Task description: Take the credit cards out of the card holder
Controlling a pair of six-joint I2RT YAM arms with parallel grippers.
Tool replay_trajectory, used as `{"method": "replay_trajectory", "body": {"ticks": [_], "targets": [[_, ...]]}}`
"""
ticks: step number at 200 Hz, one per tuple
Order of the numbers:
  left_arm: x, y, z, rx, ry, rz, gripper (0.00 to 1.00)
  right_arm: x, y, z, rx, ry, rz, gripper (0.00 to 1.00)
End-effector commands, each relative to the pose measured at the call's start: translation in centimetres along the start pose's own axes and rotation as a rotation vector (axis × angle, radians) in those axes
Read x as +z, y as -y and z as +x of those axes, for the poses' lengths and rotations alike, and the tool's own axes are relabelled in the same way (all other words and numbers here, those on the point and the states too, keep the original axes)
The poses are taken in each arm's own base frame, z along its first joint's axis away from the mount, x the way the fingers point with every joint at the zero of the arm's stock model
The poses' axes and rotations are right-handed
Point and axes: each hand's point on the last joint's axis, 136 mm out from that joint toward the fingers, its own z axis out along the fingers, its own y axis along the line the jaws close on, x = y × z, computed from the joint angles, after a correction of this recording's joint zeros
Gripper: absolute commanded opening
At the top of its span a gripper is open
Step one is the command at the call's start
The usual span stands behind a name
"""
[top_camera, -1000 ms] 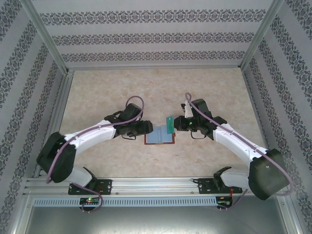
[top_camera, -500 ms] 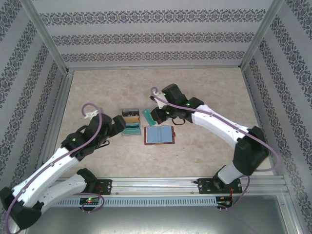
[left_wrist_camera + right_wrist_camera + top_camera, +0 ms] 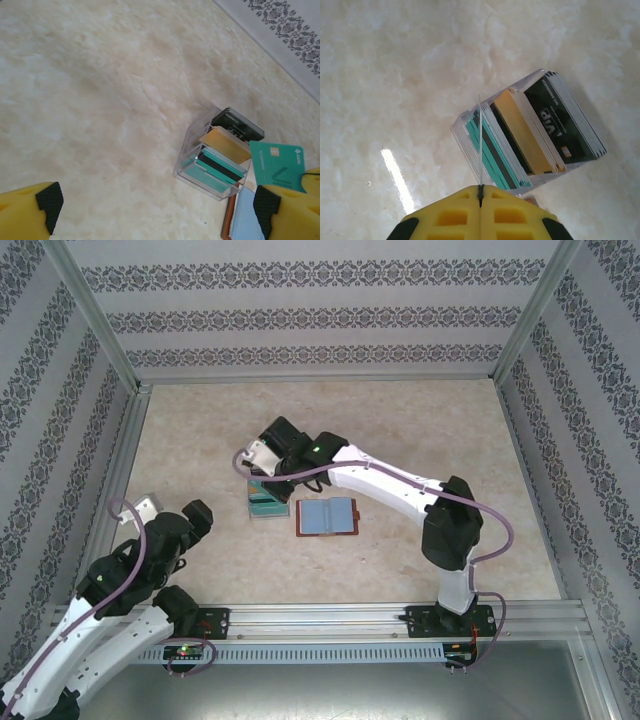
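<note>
Right arm [image 3: 385, 480] stretches leftward, right end effector [image 3: 480, 192] pinching a teal credit card [image 3: 277, 165] over the clear tray [image 3: 461, 131]; left arm [image 3: 130, 575] folded, left end effector [image 3: 157, 205] spread wide

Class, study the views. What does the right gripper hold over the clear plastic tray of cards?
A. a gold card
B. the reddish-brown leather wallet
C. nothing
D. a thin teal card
D: the right gripper is shut on a thin teal card, seen edge-on between its fingers above the clear plastic tray, while the reddish-brown leather wallet lies open on the table.
</note>
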Motion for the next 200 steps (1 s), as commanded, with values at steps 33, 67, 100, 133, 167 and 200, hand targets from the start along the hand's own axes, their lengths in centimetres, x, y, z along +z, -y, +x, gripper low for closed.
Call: {"method": "replay_trajectory", "body": {"ticks": [33,67,100,133,167,200], "targets": [[-1.1,-3.4,-0.6,0.001,0.044,-0.088,1.0,2.4,0.0,1.0,-0.243,-0.145,0.139,0.0],[-1.3,-4.0,-0.4,-0.009,0.047,-0.083,1.0,3.7,-0.2,1.4,-0.345,-0.187,0.204,0.0],[-1.3,-4.2,-0.1,-0.011,0.036,-0.085,1.0,4.6,-0.2,1.7,-0.415,-0.216,0.239,0.0],[-1.4,-4.3,-0.2,-0.014,0.038,-0.082,1.0,5.8,-0.7,2.6,-0.483,-0.253,0.251,0.0],[-1.4,-4.1,-0.2,-0.01,0.04,-0.074,1.0,6.8,-0.7,3.4,-0.515,-0.283,0.267,0.0],[-1.5,-4.0,-0.3,-0.004,0.042,-0.072,1.0,7.4,-0.6,3.7,-0.53,-0.298,0.281,0.0]]}}
